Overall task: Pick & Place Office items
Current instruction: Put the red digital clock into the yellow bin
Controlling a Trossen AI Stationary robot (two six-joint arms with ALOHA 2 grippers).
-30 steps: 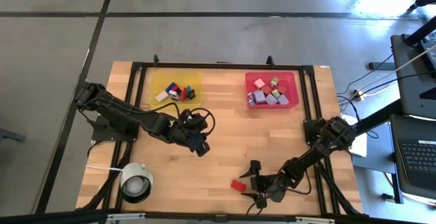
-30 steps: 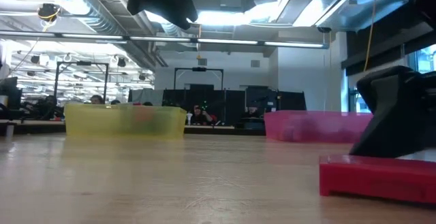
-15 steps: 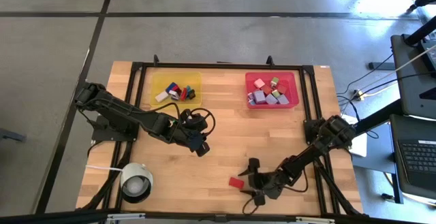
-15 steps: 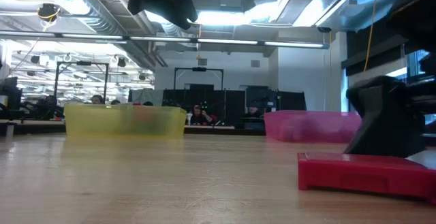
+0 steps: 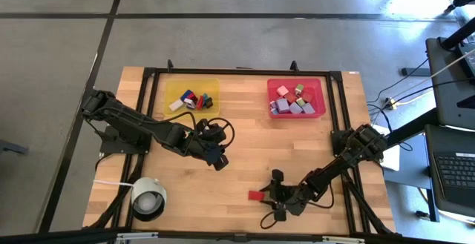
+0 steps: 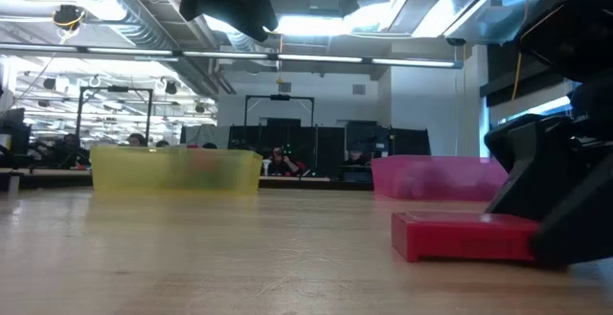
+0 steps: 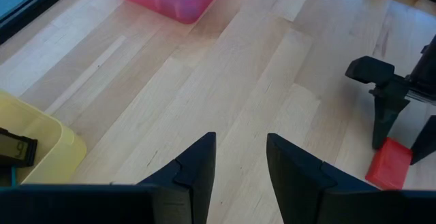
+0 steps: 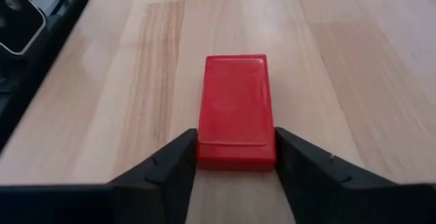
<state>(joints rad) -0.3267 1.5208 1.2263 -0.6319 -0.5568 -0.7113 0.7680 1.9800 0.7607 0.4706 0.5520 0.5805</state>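
Note:
A flat red block (image 8: 235,108), one of the office items, lies on the wood near the table's front edge (image 5: 256,196). My right gripper (image 8: 235,149) is low on the table just right of it (image 5: 267,197) and shut on it. My left gripper (image 5: 217,159) hangs above the middle of the table, its fingers (image 7: 240,169) apart with nothing between them. Several more small items lie in the yellow tray (image 5: 172,88) at the far left and in the red tray (image 5: 320,88) at the far right. My right gripper pinches the red block's two long sides (image 8: 203,141) between its two fingers, at the end nearest the wrist. The fingers slant down from the table's right and point along the block. The block lies flat on the table (image 6: 465,236).
A white round cylinder (image 5: 148,198) with a dark centre stands at the front left corner. A black frame (image 5: 152,103) runs around the table's edges. Bare wood stretches between the two arms and the trays.
My right gripper has shut on the red block: one finger now stands on each side of it in the low view. The block has turned and slid a little toward the table's left edge, staying flat on the wood.

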